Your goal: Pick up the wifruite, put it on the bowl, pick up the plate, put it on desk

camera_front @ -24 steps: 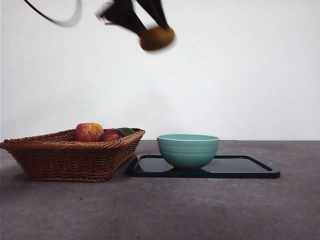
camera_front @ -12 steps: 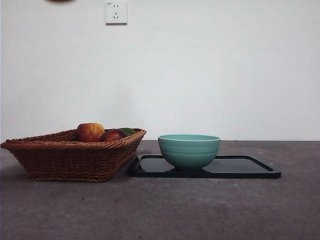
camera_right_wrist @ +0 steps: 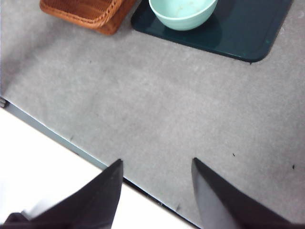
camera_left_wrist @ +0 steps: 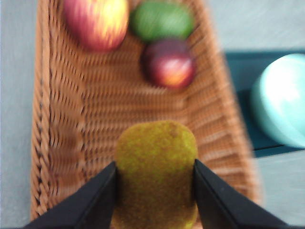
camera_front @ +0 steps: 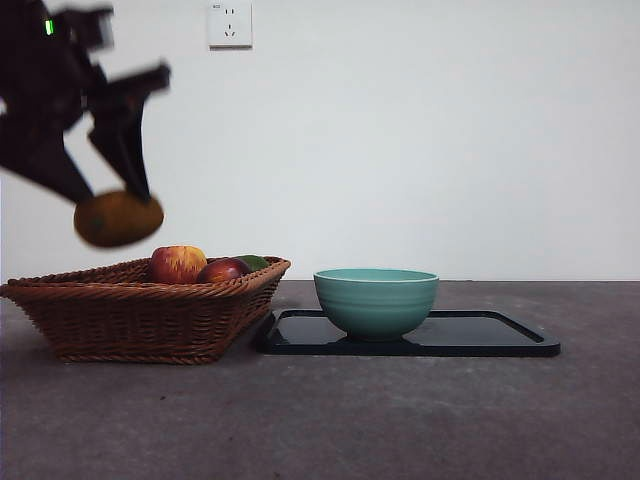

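So the left gripper [camera_left_wrist: 155,179] grips the brown fruit [camera_front: 118,218] above the basket [camera_front: 150,315]; the bowl [camera_front: 376,300] looks empty, its tray [camera_front: 500,335] unmoved.

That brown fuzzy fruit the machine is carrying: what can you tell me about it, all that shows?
The wifruite is a small oval fruit with dull tan-brown skin that looks fuzzy and slightly greenish up close. The left end effector grips it, one black jaw pressed against each side. It hangs in the air above the wicker basket, touching nothing else; in the front view it sits higher than the fruit inside the basket. It is blurred, so finer surface marks cannot be made out.
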### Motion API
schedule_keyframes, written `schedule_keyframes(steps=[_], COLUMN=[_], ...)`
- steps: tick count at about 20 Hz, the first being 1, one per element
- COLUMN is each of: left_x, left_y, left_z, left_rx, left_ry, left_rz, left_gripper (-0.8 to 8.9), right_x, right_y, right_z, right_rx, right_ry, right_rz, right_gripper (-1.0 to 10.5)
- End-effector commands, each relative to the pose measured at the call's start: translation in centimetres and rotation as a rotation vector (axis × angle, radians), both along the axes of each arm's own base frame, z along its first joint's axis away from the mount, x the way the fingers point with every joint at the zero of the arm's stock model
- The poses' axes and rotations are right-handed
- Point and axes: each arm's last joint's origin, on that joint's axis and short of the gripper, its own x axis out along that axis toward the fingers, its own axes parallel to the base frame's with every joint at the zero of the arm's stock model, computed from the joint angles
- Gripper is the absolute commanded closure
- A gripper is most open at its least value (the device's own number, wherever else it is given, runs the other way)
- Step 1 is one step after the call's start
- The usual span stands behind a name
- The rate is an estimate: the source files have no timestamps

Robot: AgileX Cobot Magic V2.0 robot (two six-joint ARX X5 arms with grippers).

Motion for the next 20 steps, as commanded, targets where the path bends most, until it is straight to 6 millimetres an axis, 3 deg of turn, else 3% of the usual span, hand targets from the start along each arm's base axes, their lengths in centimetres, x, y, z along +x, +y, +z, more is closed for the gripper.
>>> schedule_keyframes(steps=[1,8,10,12,15,20], left_x=[1.5,4.1,4.2,4.1,4.0,2.4], left_y=[-0.7,-1.7,-1.7,-1.8,-1.7,-1.1], left_z=[-1.8,-6.2,-6.6,-6.5,-6.1,-2.0], left_rx=[0.014,0.051,0.056,0.054,0.049,0.008], left_ry=[0.018,0.084,0.096,0.09,0.079,-0.032], left_rz=[0.003,-0.01,-0.01,-0.012,-0.014,-0.014], left_gripper=[6.27,6.15,5.27,4.63,4.61,4.61], right_x=[0.1,0.1,0.1,0.1,0.1,0.5], right_y=[0.1,0.1,0.1,0.1,0.1,0.3], right_z=[0.3,0.3,0.3,0.3,0.3,0.5], right_rx=[0.021,0.026,0.03,0.031,0.037,0.059], right_ry=[-0.011,-0.005,-0.001,-0.002,-0.002,-0.004], right_rz=[-0.007,-0.013,-0.019,-0.019,-0.024,-0.056], right_gripper=[7.2,7.2,7.2,7.2,7.2,6.8])
